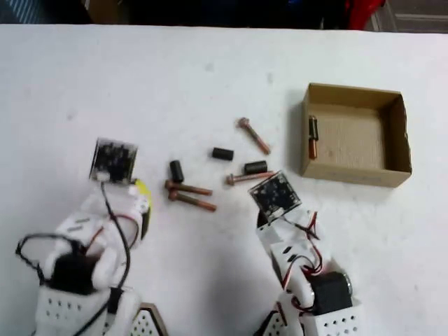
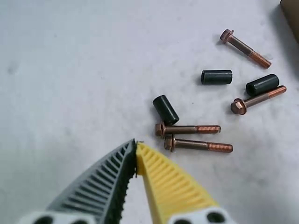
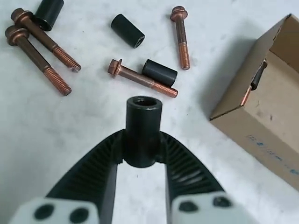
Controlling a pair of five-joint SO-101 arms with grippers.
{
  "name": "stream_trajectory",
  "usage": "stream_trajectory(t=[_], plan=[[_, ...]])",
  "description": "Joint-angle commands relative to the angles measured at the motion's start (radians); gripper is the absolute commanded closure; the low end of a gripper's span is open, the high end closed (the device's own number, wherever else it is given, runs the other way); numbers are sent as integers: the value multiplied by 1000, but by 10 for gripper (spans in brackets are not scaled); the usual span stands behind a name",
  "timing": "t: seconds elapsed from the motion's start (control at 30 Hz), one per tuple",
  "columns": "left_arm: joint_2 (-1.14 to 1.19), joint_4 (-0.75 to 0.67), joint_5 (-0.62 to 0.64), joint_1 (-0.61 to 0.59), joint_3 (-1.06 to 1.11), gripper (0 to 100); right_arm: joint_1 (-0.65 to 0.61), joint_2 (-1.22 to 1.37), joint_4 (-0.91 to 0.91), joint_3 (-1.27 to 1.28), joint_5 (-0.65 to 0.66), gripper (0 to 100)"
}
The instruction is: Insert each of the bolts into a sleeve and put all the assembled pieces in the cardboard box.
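The right pincer (image 3: 144,145) is clamped on a black sleeve (image 3: 144,116), which it holds clear of the table (image 1: 210,77) with the open bore facing the wrist camera. The left pincer (image 2: 135,144) hangs low over the table with its grey and yellow fingers pressed together and nothing between them.

The next move, as I judge it, needs a bolt for that open bore. The near bolt (image 2: 198,145) and the second bolt (image 2: 187,129) lie side by side just beyond the left pincer's tips. Their flanged heads point toward it and their threaded ends point away, toward the right arm, so their long axes run roughly across the table from one arm to the other. The left arm is plainly the nearer to these two, and it would have to open and close across a shank, at right angles to that axis. A loose sleeve (image 2: 165,109) lies just beside the two heads and could be nudged.

The third bolt (image 1: 250,177) lies close in front of the right arm, beside another sleeve (image 1: 255,167). The cardboard box (image 1: 350,171) stands on the right arm's side, with one assembled piece (image 1: 312,136) inside against the wall nearest the bolts
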Motion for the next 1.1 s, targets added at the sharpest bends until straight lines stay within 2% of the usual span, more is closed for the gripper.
stream_trajectory(t=[0.0, 0.13, 0.27, 0.53, 0.9, 1.07], plan=[[185, -61, 74, 16, -92, 976, 5, -61, -41, 11, -38, 981], [354, -164, 147, 62, -95, 976, 5, -120, -41, 54, -38, 981], [503, -253, 301, 130, -97, 974, 5, -111, -41, 61, -35, 981], [616, -299, 543, 173, -89, 814, 5, -111, -38, 61, -35, 981], [822, -367, 657, 170, -94, 809, 5, -111, -41, 87, -35, 981], [911, -425, 666, 168, -97, 812, 5, -111, -41, 89, -35, 981]])
